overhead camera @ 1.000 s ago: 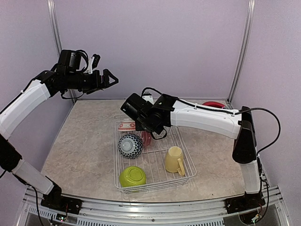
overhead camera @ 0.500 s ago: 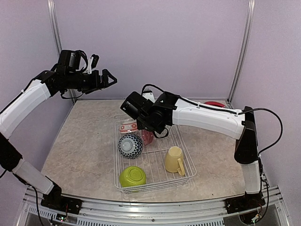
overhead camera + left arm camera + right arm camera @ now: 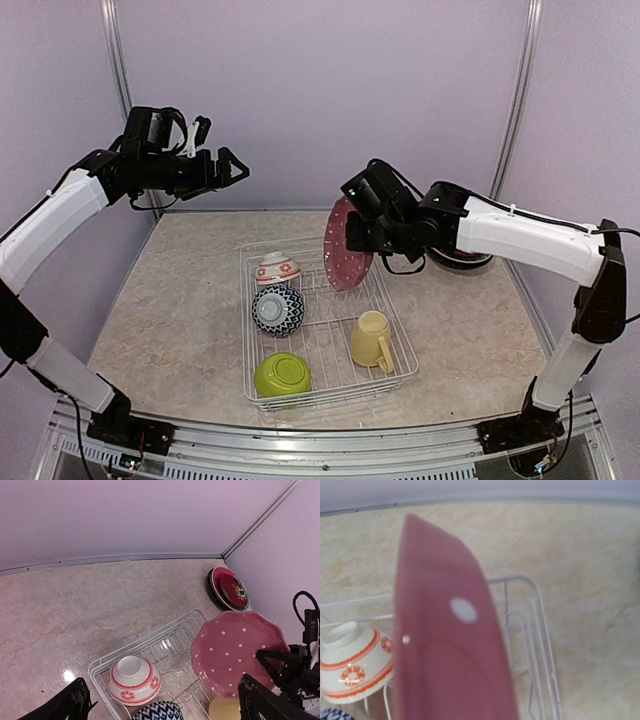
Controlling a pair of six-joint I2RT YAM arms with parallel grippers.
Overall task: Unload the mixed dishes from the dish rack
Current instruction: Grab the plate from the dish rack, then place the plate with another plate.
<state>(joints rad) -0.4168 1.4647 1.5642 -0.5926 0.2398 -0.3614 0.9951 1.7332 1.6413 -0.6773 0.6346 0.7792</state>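
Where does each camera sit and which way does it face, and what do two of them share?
Top: above and behind the robot, looking down at the table; left arm and right arm show, right gripper holding the pink plate over the dish rack.
Left wrist: high at left, looking down-right at the rack; its dark fingers show at the bottom.
Right wrist: just behind the plate's edge, looking down; no fingers visible.
Both wrist views share the plate and red-and-white bowl.

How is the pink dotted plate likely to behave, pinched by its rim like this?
The pink dotted plate looks like rigid glazed ceramic, so it is probably stiff but breakable if dropped. The right gripper pinches only one edge, with the plate held nearly upright, so it may swivel or slip.
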